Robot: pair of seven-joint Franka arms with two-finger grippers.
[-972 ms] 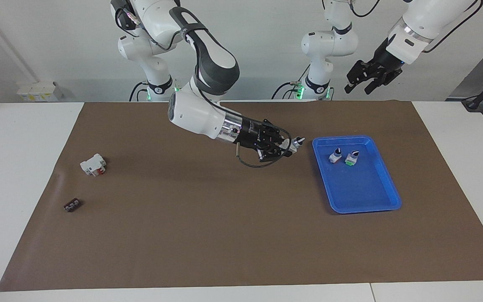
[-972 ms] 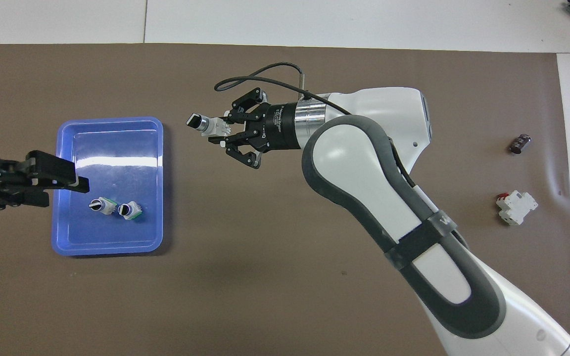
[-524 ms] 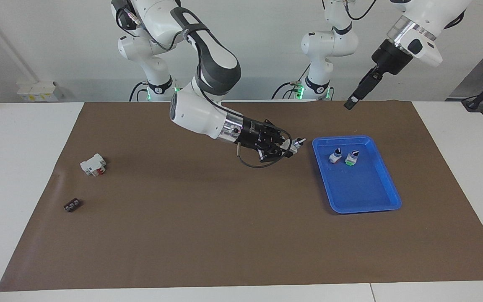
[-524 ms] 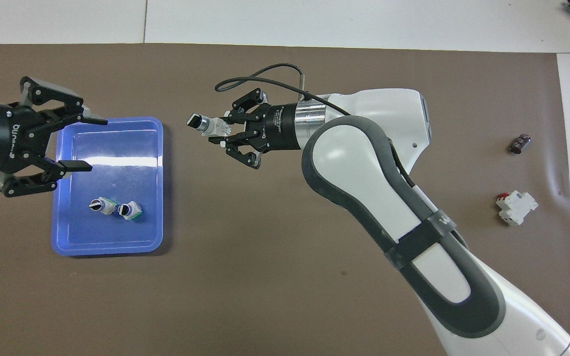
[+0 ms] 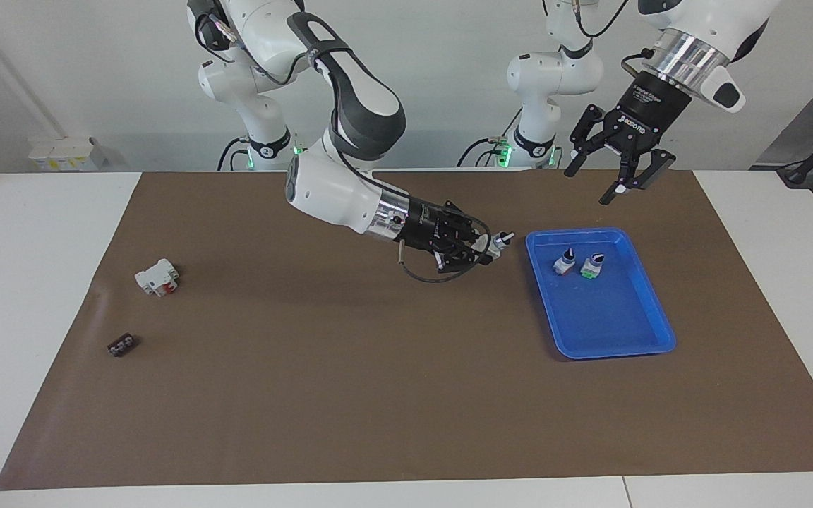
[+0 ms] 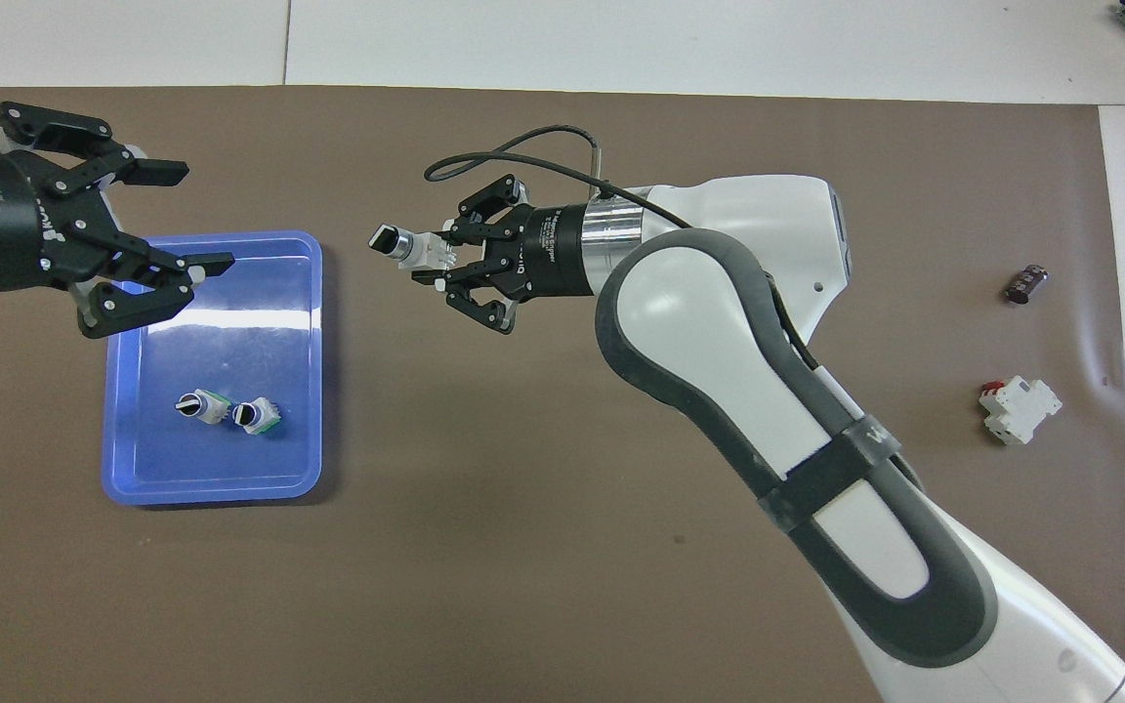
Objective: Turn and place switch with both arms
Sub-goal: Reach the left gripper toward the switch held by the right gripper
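Both grippers: right gripper (image 5: 483,252) clamping switch (image 5: 497,244).

We can read one brand for certain. White capitals spell ROBOTIQ on the black body of the left gripper (image 5: 607,185), just up the wrist from its fingers. In the overhead view the left gripper (image 6: 196,217) shows white print at the same place, turned sideways in two lines, and we cannot read it with confidence. The right gripper (image 6: 431,256) has two similar white lines on its black body, just up from its fingers, too fine for us to read. We find no other writing or numbers.
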